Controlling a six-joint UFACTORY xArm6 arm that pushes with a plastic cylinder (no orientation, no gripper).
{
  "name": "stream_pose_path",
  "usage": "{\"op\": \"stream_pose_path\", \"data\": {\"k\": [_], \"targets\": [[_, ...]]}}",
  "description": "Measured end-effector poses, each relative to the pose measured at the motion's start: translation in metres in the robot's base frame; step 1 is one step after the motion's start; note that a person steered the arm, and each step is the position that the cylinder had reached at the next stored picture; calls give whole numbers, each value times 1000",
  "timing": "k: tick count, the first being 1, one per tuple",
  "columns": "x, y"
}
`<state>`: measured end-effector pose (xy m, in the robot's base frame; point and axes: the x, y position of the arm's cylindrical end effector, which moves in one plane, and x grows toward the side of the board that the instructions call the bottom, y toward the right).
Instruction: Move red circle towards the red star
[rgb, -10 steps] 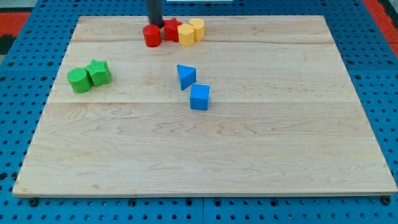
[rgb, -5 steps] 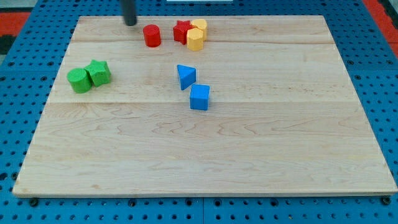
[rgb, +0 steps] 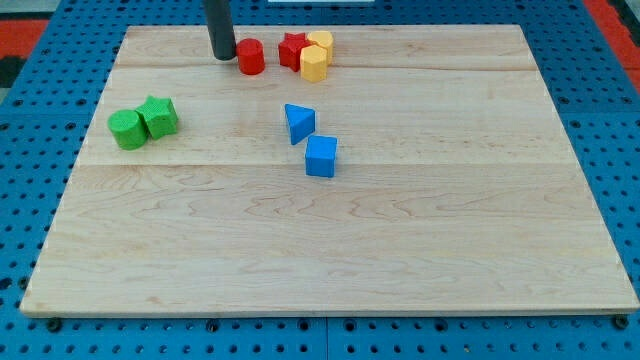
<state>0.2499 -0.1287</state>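
Beside my tip (rgb: 223, 56), red circle (rgb: 250, 57), seemingly upright.

One camera looks down at a slant from the wooden board's (rgb: 330, 250) near edge, framing it whole.

The arm shows only as a straight, smooth rod, dark grey to black and round in section, cut off by the view's top; my tip (rgb: 223, 57) ends bluntly.
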Motion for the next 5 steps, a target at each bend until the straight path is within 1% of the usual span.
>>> {"op": "stream_pose_path", "data": {"k": [1,2,3,5], "targets": [[0,3],[-38,36],[-56,60],[-58,62]]}}
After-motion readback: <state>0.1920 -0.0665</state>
